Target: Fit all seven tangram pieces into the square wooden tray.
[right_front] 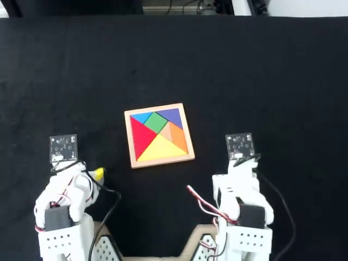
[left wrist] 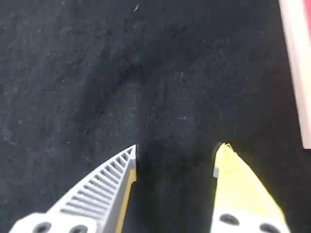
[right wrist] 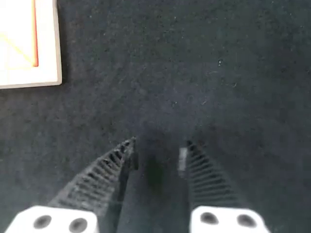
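Observation:
The square wooden tray (right_front: 161,159) lies in the middle of the black table. Inside it sit a red triangle (right_front: 142,137), a yellow triangle (right_front: 162,148), a blue piece (right_front: 141,116), a green square (right_front: 156,122), a purple piece (right_front: 173,116) and orange pieces (right_front: 178,136), packed flat together. My left gripper (left wrist: 178,147) hovers open over bare cloth, with the tray's edge (left wrist: 294,63) off to one side. My right gripper (right wrist: 161,142) is open too, holding nothing, with a tray corner (right wrist: 46,48) beyond it.
The left arm (right_front: 68,187) stands at the near left of the table and the right arm (right_front: 242,190) at the near right, both short of the tray. Black cloth (right_front: 261,81) covers the whole table around it.

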Robot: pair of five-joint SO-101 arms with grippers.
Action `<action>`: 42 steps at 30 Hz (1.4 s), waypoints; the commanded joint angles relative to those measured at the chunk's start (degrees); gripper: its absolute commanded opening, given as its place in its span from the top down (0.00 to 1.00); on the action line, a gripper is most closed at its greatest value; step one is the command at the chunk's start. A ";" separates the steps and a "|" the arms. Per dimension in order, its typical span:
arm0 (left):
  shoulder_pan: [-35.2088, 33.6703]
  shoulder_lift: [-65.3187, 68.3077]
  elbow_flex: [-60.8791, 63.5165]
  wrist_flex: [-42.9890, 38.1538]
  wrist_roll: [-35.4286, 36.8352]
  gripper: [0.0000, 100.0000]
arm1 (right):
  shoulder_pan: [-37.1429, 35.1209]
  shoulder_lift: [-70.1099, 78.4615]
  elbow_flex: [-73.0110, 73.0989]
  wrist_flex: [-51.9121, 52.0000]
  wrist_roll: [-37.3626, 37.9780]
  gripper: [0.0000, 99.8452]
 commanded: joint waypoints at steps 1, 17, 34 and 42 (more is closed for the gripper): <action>-0.13 -0.26 0.75 1.23 2.99 0.74 | -1.14 -3.56 -0.13 0.70 -0.88 0.97; 5.93 -0.09 0.84 1.32 6.07 0.91 | -2.90 -3.38 -0.13 0.62 -0.79 0.99; 6.02 0.09 0.84 1.23 6.15 0.97 | -2.90 -3.38 -0.13 0.62 -0.79 0.99; 6.02 -0.18 0.84 1.32 6.07 0.97 | -3.16 -3.56 -0.13 0.70 -0.53 0.99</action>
